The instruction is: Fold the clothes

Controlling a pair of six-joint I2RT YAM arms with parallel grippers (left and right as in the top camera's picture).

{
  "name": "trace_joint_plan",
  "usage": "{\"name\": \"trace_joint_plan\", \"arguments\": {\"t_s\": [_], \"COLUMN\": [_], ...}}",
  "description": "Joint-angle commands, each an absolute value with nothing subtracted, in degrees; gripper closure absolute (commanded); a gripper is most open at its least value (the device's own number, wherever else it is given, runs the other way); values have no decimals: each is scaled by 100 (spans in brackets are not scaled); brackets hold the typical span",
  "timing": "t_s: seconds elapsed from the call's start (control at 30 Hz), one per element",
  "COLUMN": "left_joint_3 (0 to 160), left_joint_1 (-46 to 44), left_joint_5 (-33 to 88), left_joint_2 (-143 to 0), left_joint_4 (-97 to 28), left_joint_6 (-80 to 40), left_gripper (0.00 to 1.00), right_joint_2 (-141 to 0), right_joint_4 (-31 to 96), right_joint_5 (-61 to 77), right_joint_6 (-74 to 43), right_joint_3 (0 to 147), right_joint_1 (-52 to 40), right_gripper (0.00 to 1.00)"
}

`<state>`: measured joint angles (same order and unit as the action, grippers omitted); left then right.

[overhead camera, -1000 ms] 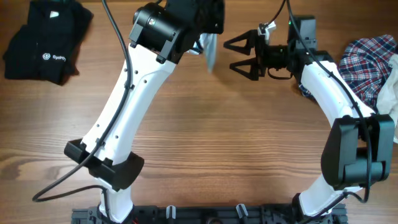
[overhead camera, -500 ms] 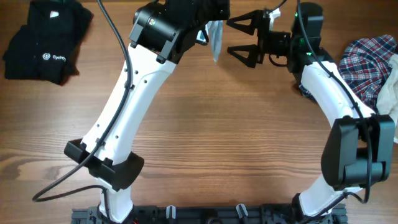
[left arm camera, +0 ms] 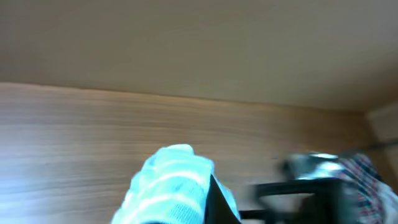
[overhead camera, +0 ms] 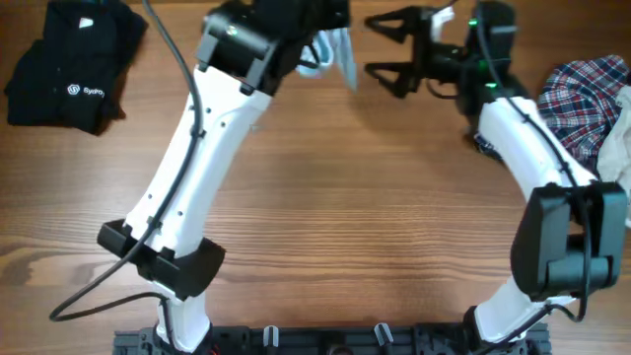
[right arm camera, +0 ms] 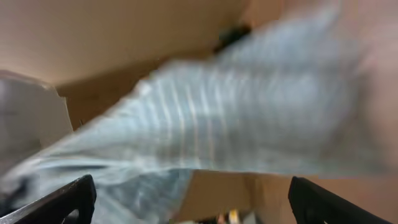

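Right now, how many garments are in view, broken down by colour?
black logo garment: 1 (folded pile, may hide more)
pale-blue striped garment: 1
plaid shirt, red-blue-white: 1
beige piece: 1
Total: 4

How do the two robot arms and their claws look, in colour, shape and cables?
Both arms have smooth white links joined by bulky black joint housings. A thin black cable runs along the left arm and loops out beside it. The right arm shows a small green light near its wrist. The right claw is black, with two angular, pointed fingers.
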<state>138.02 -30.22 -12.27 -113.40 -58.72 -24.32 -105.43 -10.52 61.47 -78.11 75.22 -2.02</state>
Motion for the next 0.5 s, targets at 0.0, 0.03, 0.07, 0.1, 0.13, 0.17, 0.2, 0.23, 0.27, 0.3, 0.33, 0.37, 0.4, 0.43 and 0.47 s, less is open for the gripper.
{"name": "trace_joint_plan", "arguments": {"t_s": [0.0,0.03,0.07,0.1,0.13,0.17,0.2,0.23,0.27,0.3,0.33,0.37,0.4,0.43,0.47], "left_joint_3": [13865,13865,13865,13865,13865,13865,13865,13865,13865,13865,13865,13865,13865,13865,13865], "left_joint_1": [-2609,-2561,-2526,-2502,-2493,-2495,-2499,-2504,-2506,-2506,-2506,-2506,-2521,-2543,-2578], "left_joint_5": [-1109,-987,-851,-731,-602,-523,-486,-491,-493,-493,-493,-486,-388,-130,161], "left_joint_2": [-11546,-11616,-11686,-11769,-11893,-12016,-12132,-12243,-12333,-12401,-12460,-12527,-12549,-12571,-12571], "left_joint_4": [-5972,-5999,-6027,-6058,-6093,-6132,-6163,-6182,-6176,-6145,-6073,-5922,-5793,-5708,-5653], "left_joint_6": [-2425,-2425,-2425,-2425,-2425,-2425,-2425,-2425,-2425,-2425,-2425,-2429,-2436,-2453,-2464], "left_gripper": [96,96,96,96,96,96,96,96,96,96,96,96,96,96,96], "right_joint_2": [-10392,-10392,-10392,-10392,-10392,-10392,-10392,-10392,-10392,-10392,-10392,-10392,-10392,-10392,-10392], "right_joint_4": [-1039,-1015,-954,-784,-626,-364,-30,309,593,860,1232,1444,1667,1793,1885], "right_joint_5": [6077,6143,6217,6307,6390,6420,6427,6427,6412,6379,6287,6226,6156,6101,6095], "right_joint_6": [-6726,-6440,-6154,-5905,-5660,-5343,-5046,-4744,-4482,-4265,-3942,-3758,-3583,-3472,-3371], "right_joint_3": [7529,7529,7529,7529,7529,7529,7529,7529,7529,7529,7529,7529,7529,7529,7529], "right_joint_1": [519,698,880,1087,1260,1461,1649,1802,1909,1997,2091,2132,2158,2163,2163], "right_gripper": [1,1,1,4,6,9,9,9,9,9,9,9,9,9,9]}}
